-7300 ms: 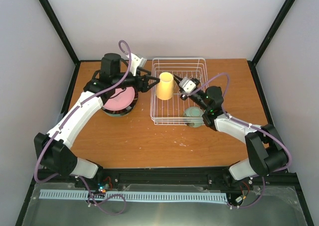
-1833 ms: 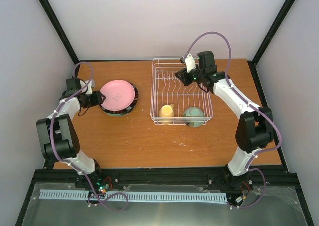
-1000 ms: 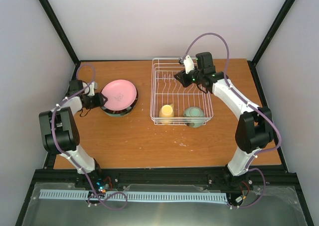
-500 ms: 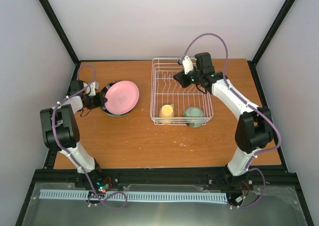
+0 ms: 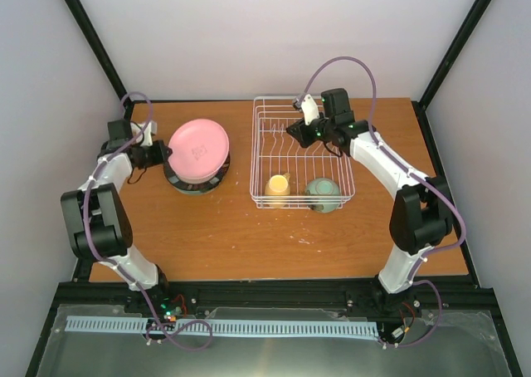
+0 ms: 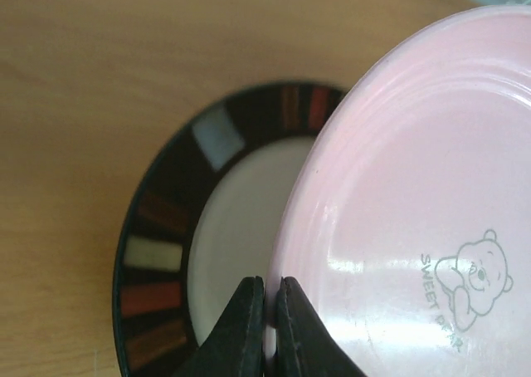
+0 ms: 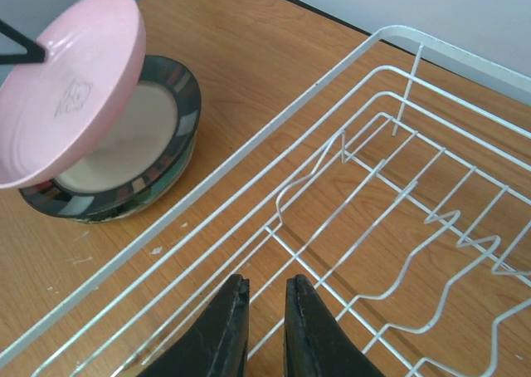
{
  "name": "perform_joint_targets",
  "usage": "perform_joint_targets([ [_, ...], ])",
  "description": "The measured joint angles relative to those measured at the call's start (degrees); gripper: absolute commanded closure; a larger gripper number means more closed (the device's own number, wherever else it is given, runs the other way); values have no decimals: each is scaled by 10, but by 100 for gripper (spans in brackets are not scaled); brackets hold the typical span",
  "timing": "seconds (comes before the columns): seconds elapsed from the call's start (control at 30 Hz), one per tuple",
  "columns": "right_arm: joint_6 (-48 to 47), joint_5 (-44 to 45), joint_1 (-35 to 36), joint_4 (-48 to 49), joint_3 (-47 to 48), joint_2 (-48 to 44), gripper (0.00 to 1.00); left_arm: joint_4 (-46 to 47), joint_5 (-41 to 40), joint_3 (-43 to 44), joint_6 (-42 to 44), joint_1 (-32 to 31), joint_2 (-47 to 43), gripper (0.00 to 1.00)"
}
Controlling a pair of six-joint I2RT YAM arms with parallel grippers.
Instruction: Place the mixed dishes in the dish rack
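Observation:
My left gripper (image 5: 163,154) (image 6: 271,310) is shut on the left rim of the pink plate (image 5: 199,147) (image 6: 415,203). The pink plate is tilted, its gripped edge raised off the dark-rimmed plate (image 5: 192,182) (image 6: 162,252) that lies flat under it. A greenish edge (image 7: 170,182) shows beneath that dark-rimmed plate (image 7: 141,136). The white wire dish rack (image 5: 259,149) (image 7: 249,157) holds the yellow mug (image 5: 278,186) and mint bowl (image 5: 322,193) along its near side. My right gripper (image 5: 292,130) (image 7: 265,310) hovers over the rack's far left part, jaws a narrow gap apart with nothing between them.
The plate stack sits on the wooden table (image 5: 232,236) left of the rack. Upright plate prongs (image 7: 390,128) run along the rack floor. Black frame posts and pale walls close in the back and sides.
My left gripper closed on the pink plate's rim and raised that edge, tilting the plate off the stack. The right gripper drifted slightly left over the rack and opened a little.

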Motion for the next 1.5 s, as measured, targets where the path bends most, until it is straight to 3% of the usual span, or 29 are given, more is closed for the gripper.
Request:
perform_joint_targets([
  [0.3, 24, -82, 2, -46, 99, 49, 82, 26, -24, 68, -27, -6, -122, 99],
  [0.43, 7, -85, 23, -79, 144, 56, 82, 48, -80, 95, -21, -48, -175, 99],
  [0.5, 7, -66, 35, -81, 153, 55, 72, 64, -111, 104, -15, -83, -187, 100],
  [0.63, 7, -33, 43, -96, 154, 52, 67, 67, -148, 136, 0, -146, -174, 99],
  [0.77, 9, -38, 33, -105, 154, 46, 65, 71, -150, 151, 5, -165, -157, 99],
  [1.13, 78, -171, -21, -73, 130, 0, 55, 58, -142, 152, 6, -166, -146, 99],
  [1.5, 187, -290, -15, -9, 179, 83, 53, 58, -114, 133, -3, -169, -146, 99],
])
